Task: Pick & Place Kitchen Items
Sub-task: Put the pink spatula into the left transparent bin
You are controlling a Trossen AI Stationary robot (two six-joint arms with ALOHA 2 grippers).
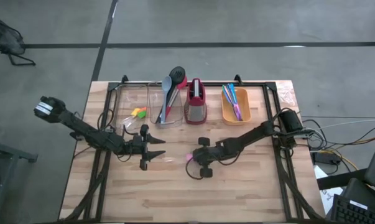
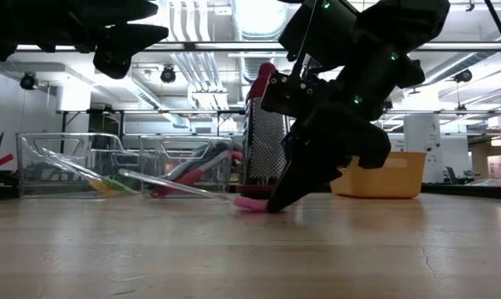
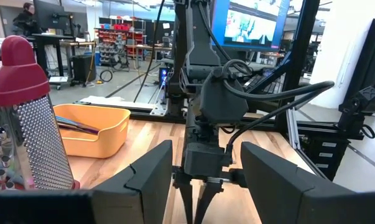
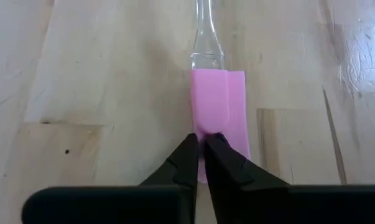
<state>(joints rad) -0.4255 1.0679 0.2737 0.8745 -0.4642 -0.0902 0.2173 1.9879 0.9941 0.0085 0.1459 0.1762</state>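
A spatula with a pink head (image 4: 218,106) and a clear handle (image 4: 207,37) lies mid-table; it also shows in the high view (image 1: 188,157) and the low view (image 2: 248,202). My right gripper (image 4: 203,146) (image 1: 196,160) is shut on the head's near end. My left gripper (image 1: 151,149) (image 3: 206,186) is open and empty, above the table just left of the spatula, facing the right arm. My right gripper pinches the near end of the pink head (image 4: 206,132) between its two fingertips (image 2: 275,203). The fingers slant down from the table's right, along the spatula. The head rests on the table, and the clear handle (image 2: 167,184) slants up toward the left.
Along the far edge stand a clear bin with small coloured spatulas (image 1: 137,113), a clear bin with long-handled spoons (image 1: 170,99), a red-and-grey grater (image 1: 195,102) and an orange bin with thin cutlery (image 1: 236,104). Bare wood lies toward the near edge (image 1: 187,199).
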